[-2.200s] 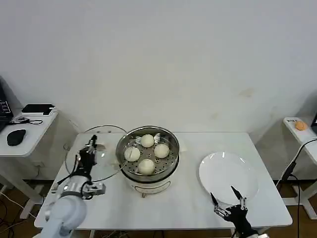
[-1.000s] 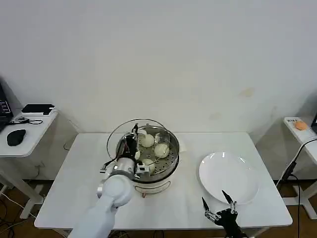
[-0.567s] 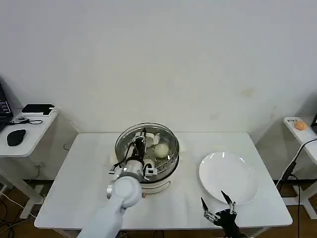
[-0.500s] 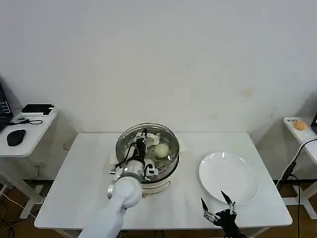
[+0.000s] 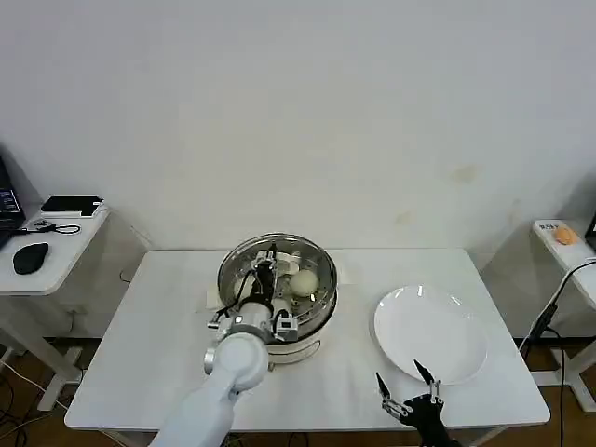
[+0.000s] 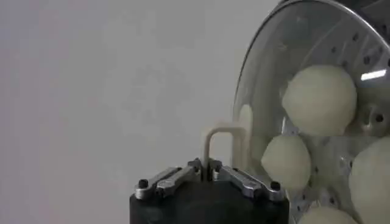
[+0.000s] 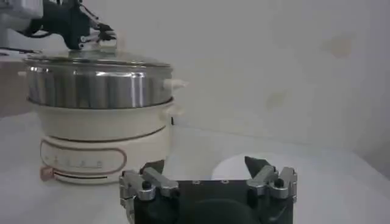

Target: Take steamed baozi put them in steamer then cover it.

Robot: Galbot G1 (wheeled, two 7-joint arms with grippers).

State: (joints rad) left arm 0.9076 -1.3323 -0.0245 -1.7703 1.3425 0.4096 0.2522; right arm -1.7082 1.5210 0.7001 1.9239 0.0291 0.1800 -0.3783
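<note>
The steamer stands mid-table, a steel pot on a white base. The glass cover lies level across its rim. My left gripper is over the pot's middle, shut on the cover's pale handle. Through the glass I see several steamed baozi on the perforated tray, one also plain from the head camera. In the right wrist view the cover rests on the steamer, with the left gripper above it. My right gripper hangs open at the table's front right edge, empty.
A white plate lies bare on the table's right side, just beyond the right gripper. Side tables flank the work table: one on the left with a mouse, one on the right with an orange object.
My left gripper carried the cover from the table left of the steamer up and over, then lowered it onto the pot. The right gripper moved slightly left, toward the steamer, and a little lower.
</note>
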